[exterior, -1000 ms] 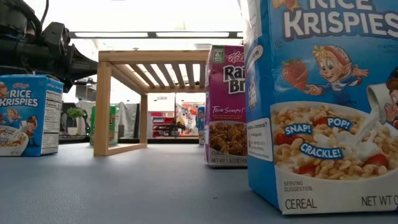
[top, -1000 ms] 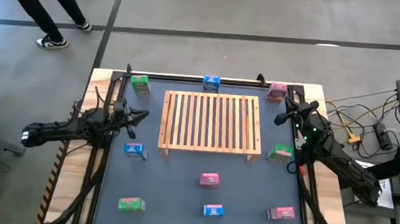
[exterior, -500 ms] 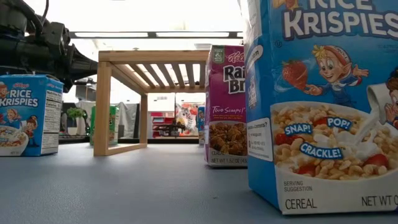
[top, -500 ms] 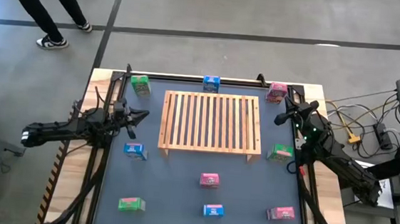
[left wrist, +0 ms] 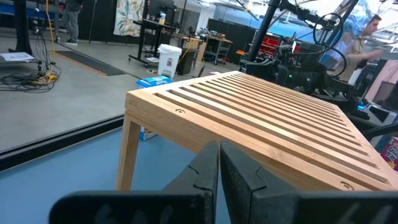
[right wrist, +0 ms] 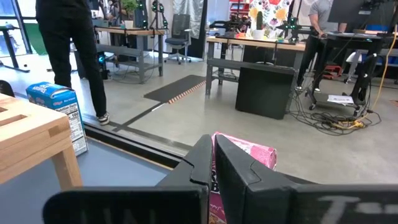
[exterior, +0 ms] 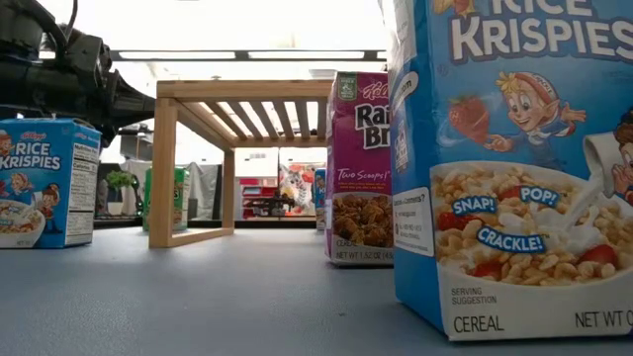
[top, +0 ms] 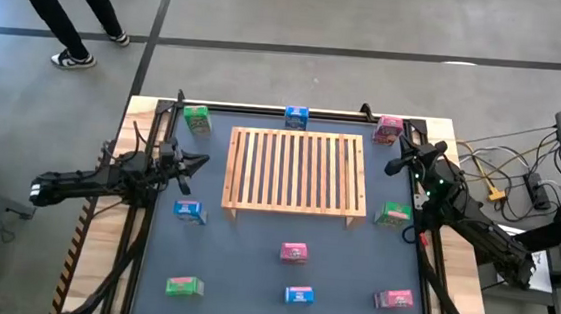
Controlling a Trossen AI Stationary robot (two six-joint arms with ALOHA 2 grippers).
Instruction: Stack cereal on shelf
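Nothing had moved since the earlier frame. Nearest: glossy cardboard cereal boxes (top: 299,295) stood scattered on the blue mat. Slatted pale-wood shelf (top: 296,171) sat mid-table, bare. Left gripper (top: 200,161) and right gripper (top: 393,166) flanked it, both pinched closed, empty.

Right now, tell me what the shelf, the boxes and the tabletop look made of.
Shelf: light, matte wood, seemingly bamboo; grain and screw heads show. Boxes, such as the nearest blue one: glossy printed cardboard, folded edges. Tabletop: smooth dark blue-grey mat, probably rubber or vinyl.
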